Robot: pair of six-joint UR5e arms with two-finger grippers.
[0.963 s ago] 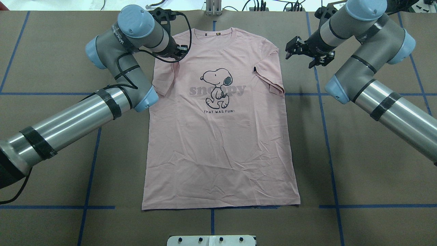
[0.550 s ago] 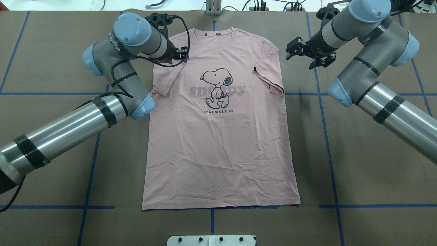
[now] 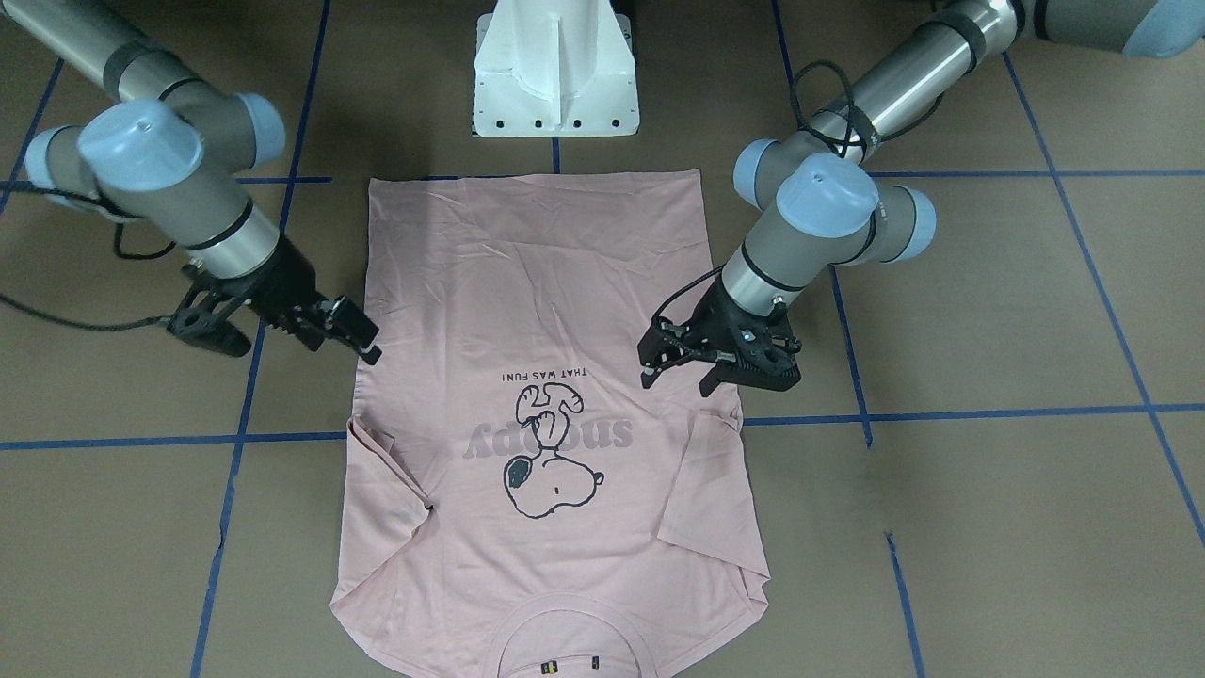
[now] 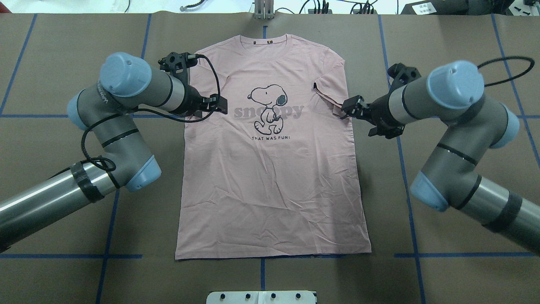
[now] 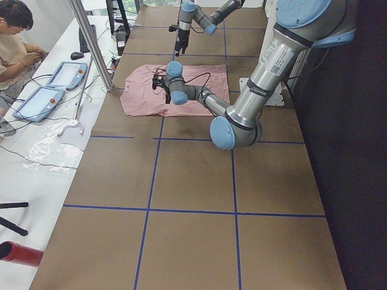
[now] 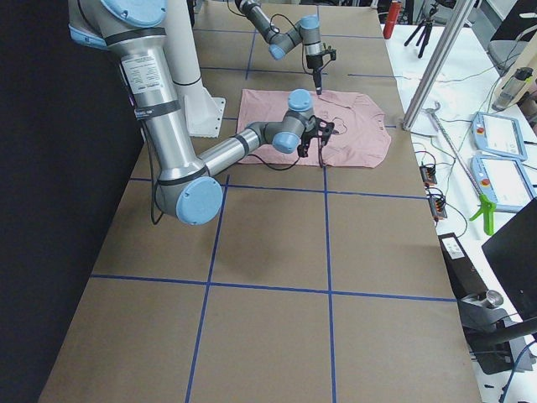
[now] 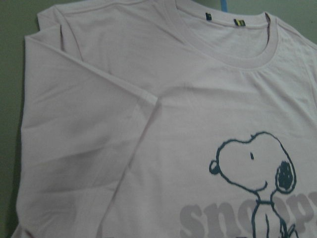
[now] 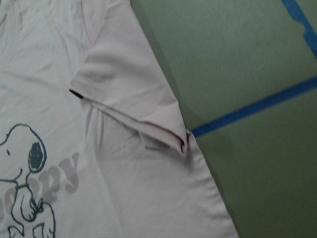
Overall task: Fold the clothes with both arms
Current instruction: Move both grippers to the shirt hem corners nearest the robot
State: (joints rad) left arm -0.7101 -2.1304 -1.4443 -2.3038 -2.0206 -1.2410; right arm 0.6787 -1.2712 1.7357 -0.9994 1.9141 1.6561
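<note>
The pale pink Snoopy T-shirt (image 4: pixel 270 181) lies flat and face up on the brown table, collar at the far side, both sleeves folded inward. It also shows in the front view (image 3: pixel 537 282). My left gripper (image 4: pixel 216 108) is open and empty, hovering over the shirt's left edge beside the "snoopy" lettering; the front view (image 3: pixel 676 381) shows its jaws apart. My right gripper (image 4: pixel 358 118) is open and empty at the shirt's right edge, next to the folded sleeve (image 8: pixel 133 94) with its small black tag (image 8: pixel 76 93). It also shows in the front view (image 3: pixel 346 345).
The white pedestal base (image 3: pixel 555 75) stands at the near hem side. Blue tape lines (image 4: pixel 407 190) cross the brown table cover. A metal post (image 4: pixel 263 8) rises behind the collar. An operator (image 5: pixel 18 42) sits at a side table with tablets.
Both arms have swung back toward the robot, carrying the grippers from shoulder level down to chest level along the shirt's edges. The left gripper has opened; the right stays open. The shirt has not moved.
</note>
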